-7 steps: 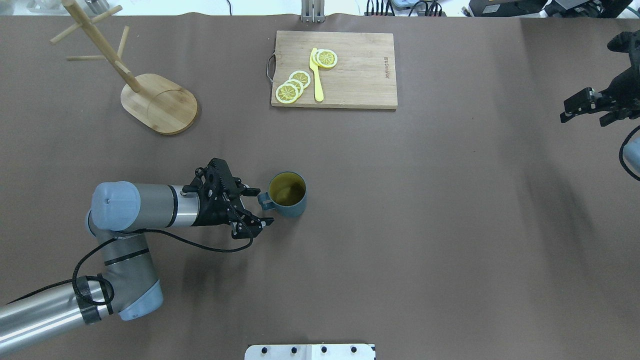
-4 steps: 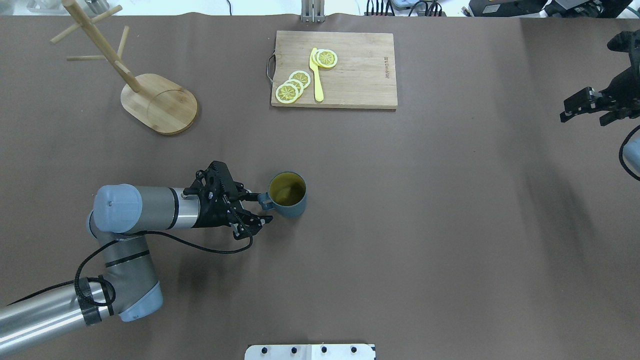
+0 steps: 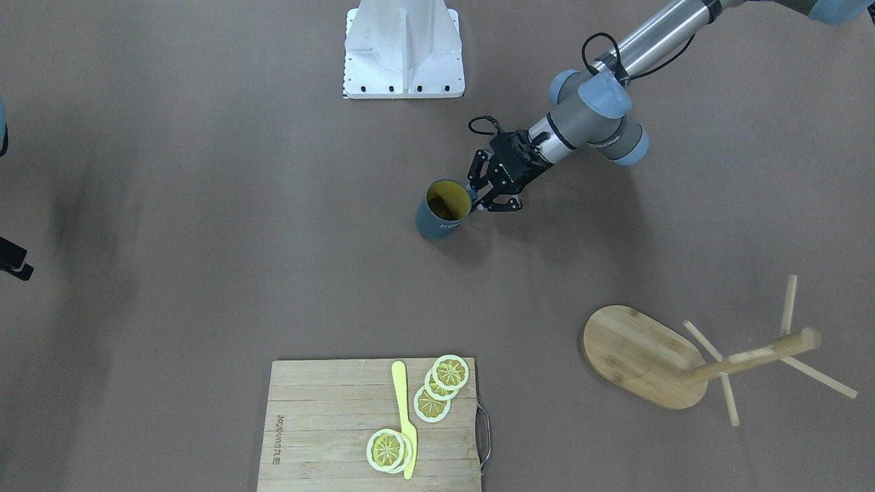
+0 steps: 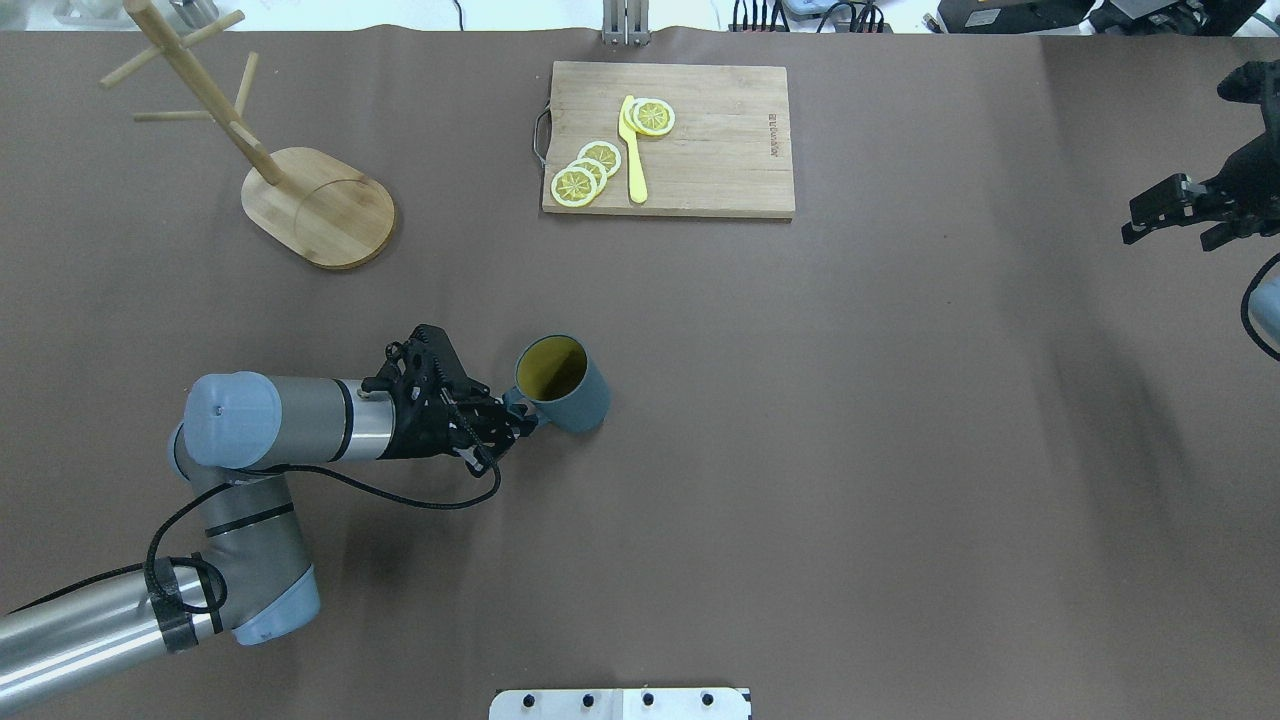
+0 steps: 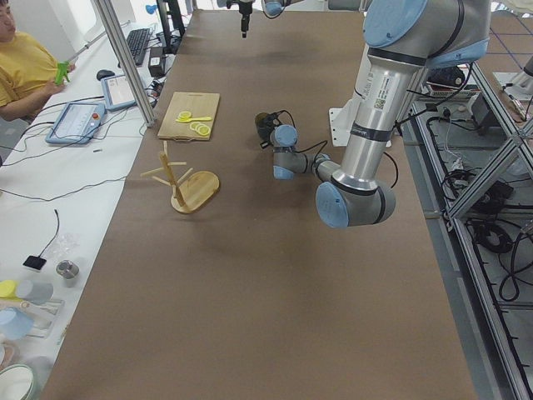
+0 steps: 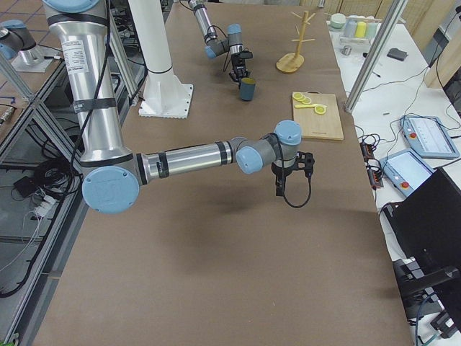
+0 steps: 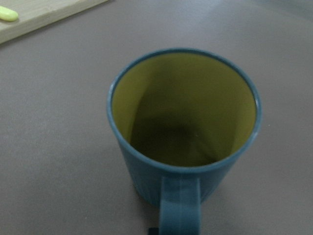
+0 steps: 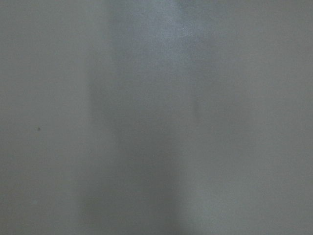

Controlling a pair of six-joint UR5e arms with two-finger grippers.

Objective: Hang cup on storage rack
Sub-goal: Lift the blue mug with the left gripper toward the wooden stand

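While the right gripper (image 4: 1135,220) hangs over bare brown paper at the desk's (image 4: 800,450) right end, its fingers wide open, the left gripper (image 4: 517,415) has its fingers (image 4: 497,412) pinched shut on the handle of the cup (image 4: 575,400). The cup sits near the middle of the desk's left half and appears tipped toward the gripper, its mustard inside facing up. Whether its base touches the paper cannot be told. The rack (image 4: 320,205) stands at the far left corner, well apart from the cup. A board (image 4: 720,150) lies at the far edge, carrying lemon slices (image 4: 585,172) and a yellow knife (image 4: 633,160). Brown paper covers the whole desk, shadowed in soft bands. Beside it runs a white bench with tablets (image 5: 77,121) and cables, where an operator (image 5: 21,58) in a yellow shirt sits behind an aluminium post (image 5: 125,58).
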